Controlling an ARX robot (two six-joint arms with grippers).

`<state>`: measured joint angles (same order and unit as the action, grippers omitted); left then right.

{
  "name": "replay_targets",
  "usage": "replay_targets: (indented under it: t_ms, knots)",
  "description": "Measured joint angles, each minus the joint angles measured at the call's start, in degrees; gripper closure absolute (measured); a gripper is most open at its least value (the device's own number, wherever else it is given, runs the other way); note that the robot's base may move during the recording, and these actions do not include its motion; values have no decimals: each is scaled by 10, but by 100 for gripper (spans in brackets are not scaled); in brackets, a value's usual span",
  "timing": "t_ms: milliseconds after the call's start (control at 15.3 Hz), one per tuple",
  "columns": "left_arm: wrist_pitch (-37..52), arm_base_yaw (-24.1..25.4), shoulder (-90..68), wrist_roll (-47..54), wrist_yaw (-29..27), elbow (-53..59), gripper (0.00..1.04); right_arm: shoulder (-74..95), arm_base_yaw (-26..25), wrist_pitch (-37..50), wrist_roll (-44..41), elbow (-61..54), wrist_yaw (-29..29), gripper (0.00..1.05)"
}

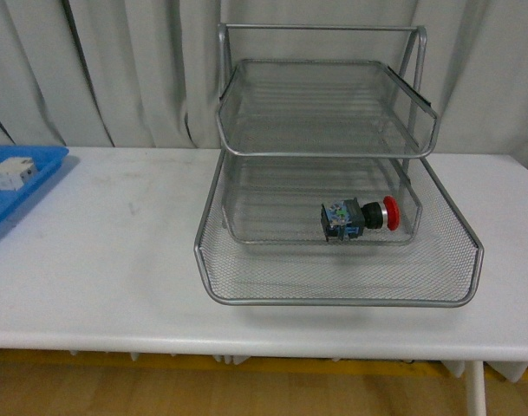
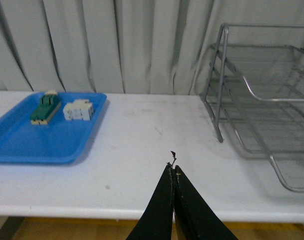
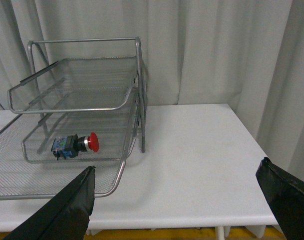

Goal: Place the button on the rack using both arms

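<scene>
The button (image 1: 359, 217) lay on its side in the rack (image 1: 333, 302), seemingly the middle tier, cap pointing right. The right gripper (image 3: 176, 200), spread wide, seemed nearer it; the left gripper (image 2: 172, 175) was closed, empty.

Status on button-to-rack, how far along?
Looks done: the button lies on its side inside the rack, below the top tier. In hand: nothing. The left gripper is shut and empty, the right gripper open and empty, both clear of the rack. Left: nothing visible, perhaps only parking the arms.
</scene>
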<state>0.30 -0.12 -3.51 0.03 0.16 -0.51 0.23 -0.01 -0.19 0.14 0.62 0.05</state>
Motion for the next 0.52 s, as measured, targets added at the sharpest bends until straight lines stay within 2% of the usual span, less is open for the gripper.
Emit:
replay_targets:
  t_ms: [326,392,522]
  knots:
    - [-5,0,30,0,-2,0,103,0,0,0,0,0,0,6]
    - [-5,0,30,0,-2,0,96,0,0,0,0,0,0,6]
    - [-5,0,30,0,-2,0,73,0,0,0,0,0,0,6]
